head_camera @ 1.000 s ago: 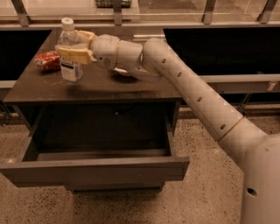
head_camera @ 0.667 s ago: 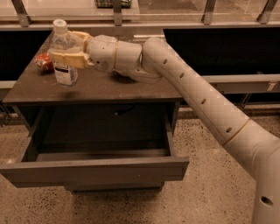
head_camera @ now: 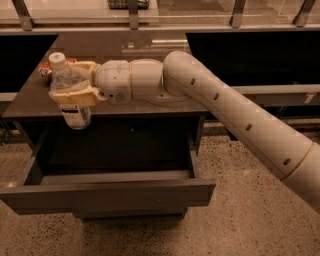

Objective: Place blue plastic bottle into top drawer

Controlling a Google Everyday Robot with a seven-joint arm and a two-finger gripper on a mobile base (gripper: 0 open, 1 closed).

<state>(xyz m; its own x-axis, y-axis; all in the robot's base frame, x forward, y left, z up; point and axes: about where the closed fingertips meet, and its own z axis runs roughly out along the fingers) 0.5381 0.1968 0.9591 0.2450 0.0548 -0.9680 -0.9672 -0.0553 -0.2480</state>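
The blue plastic bottle (head_camera: 72, 92) is clear with a white cap and a white label. My gripper (head_camera: 74, 83) is shut on the bottle around its middle and holds it upright in the air at the table's front left edge, above the left part of the open drawer. The top drawer (head_camera: 107, 194) is pulled out wide below the tabletop, with its flat dark front panel toward the camera. Its inside is dark and looks empty.
A red snack packet (head_camera: 46, 69) lies on the dark tabletop (head_camera: 145, 107) behind the bottle at the far left. A glass railing with metal posts (head_camera: 133, 14) runs behind the table. Speckled floor (head_camera: 250, 200) lies to the right.
My gripper has carried the bottle off the tabletop, forward and down toward the camera. It now hangs over the open drawer's left side instead of standing by the red packet.
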